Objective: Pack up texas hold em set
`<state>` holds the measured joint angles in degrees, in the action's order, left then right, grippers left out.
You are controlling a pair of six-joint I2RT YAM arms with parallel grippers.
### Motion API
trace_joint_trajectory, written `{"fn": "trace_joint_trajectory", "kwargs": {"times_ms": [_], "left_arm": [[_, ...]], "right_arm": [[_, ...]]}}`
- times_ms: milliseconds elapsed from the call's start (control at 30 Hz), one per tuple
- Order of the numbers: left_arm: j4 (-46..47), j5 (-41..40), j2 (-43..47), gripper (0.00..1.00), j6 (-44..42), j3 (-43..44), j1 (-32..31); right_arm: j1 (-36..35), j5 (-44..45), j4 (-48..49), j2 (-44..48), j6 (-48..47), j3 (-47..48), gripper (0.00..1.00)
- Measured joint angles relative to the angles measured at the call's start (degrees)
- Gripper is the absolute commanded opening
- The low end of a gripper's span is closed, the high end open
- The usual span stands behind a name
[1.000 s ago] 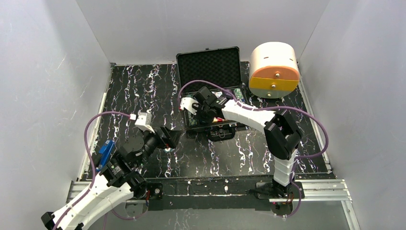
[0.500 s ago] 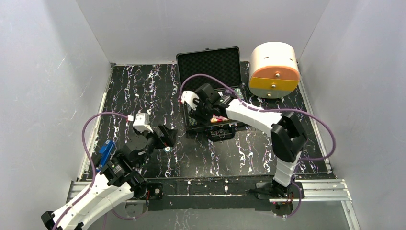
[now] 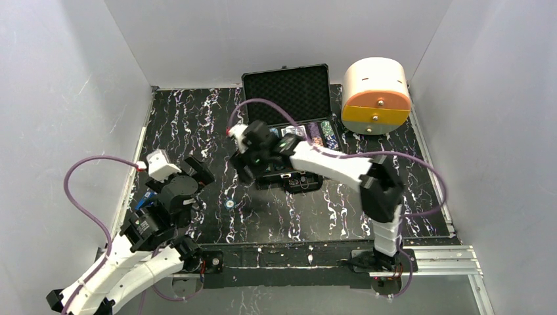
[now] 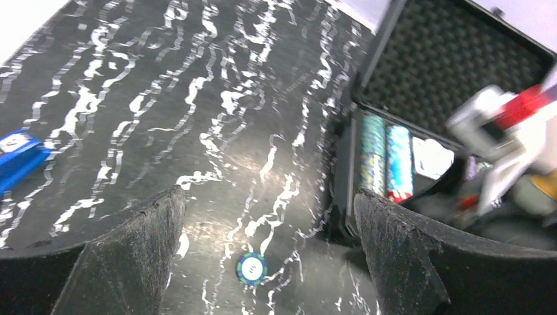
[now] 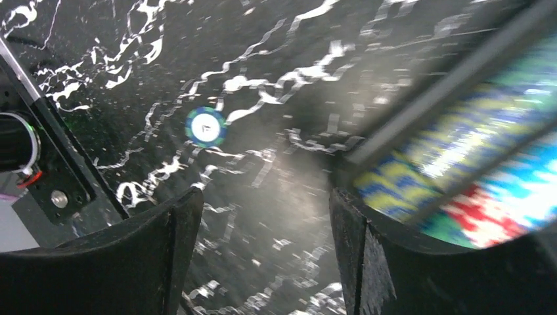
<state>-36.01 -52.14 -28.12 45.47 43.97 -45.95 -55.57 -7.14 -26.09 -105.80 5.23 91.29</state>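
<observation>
The left pincer (image 4: 266,197) hangs well above the desk (image 3: 184,125), fingers wide apart and nothing between them, and a lone chip (image 4: 252,268) lies flat on the desk ahead of it, in line with the gap. The case (image 3: 287,92) stands open ahead and to this pincer's right, its foam lid thrown back so the slots can be reached from above; rows of chips (image 4: 381,154) sit on edge in the near slots. The right pincer (image 5: 263,197) is also spread and empty. It leans out past the case's edge, with the packed rows beside its right finger and the loose chip ahead, nearer its left finger. Both pincers point at that one chip, so it looks like the stray piece to be gathered next, and the right one seems better placed since the case is just beside it. The chip is thin and lies flush on a hard top, so the fingers would likely have to drop on either side of its rim and pinch at desk level, or it may skate away. With two arms near one small target, they could clash. A blue tool (image 4: 16,154) lies far to the left pincer's left, apart from the set
</observation>
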Motion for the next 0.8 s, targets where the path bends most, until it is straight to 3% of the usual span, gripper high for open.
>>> {"fn": "trace_joint_trajectory", "kwargs": {"times_ms": [267, 400, 800], "left_arm": [[-10.95, -9.92, 0.07, 0.98, 5.81, 4.24, 0.00], [-13.90, -12.50, 2.29, 0.98, 7.02, 4.87, 0.00], [-17.09, -14.62, 5.35, 0.98, 8.33, 5.09, 0.00]], "right_arm": [[-13.70, 8.41, -7.85, -21.29, 9.77, 15.17, 0.88], [-14.95, 10.49, -11.37, -25.66, 11.98, 18.71, 0.88], [-15.34, 16.59, -16.22, -33.18, 13.03, 30.53, 0.73]]}}
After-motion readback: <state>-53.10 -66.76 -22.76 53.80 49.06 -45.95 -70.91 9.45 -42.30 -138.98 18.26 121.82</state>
